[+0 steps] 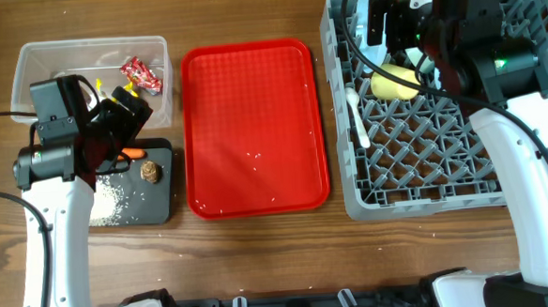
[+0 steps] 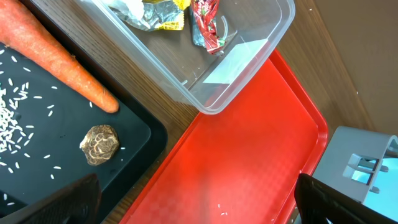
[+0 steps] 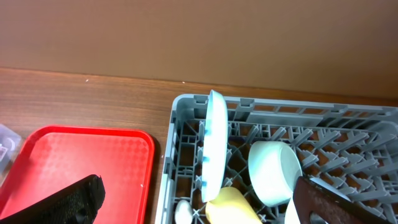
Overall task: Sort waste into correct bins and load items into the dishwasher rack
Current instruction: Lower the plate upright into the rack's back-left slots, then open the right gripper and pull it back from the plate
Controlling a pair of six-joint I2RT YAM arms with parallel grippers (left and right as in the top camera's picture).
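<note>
Now my right hand [image 3: 200, 202] hangs open over the rack [image 3: 280, 107]. The blue plate [image 3: 216, 143] stands on edge inside it, by its wall. It is hard, slick and breakable, so I'd pinch its rim.

Overhead gives you a straight-down look at the whole table [image 1: 260, 253]. Left wrist sits close, angled down over black tray [image 2: 134, 134] and clear tub [image 2: 273, 37]. Right wrist looks obliquely across the rack [image 3: 280, 111] corner. All three share the red tray [image 1: 254, 126].
</note>
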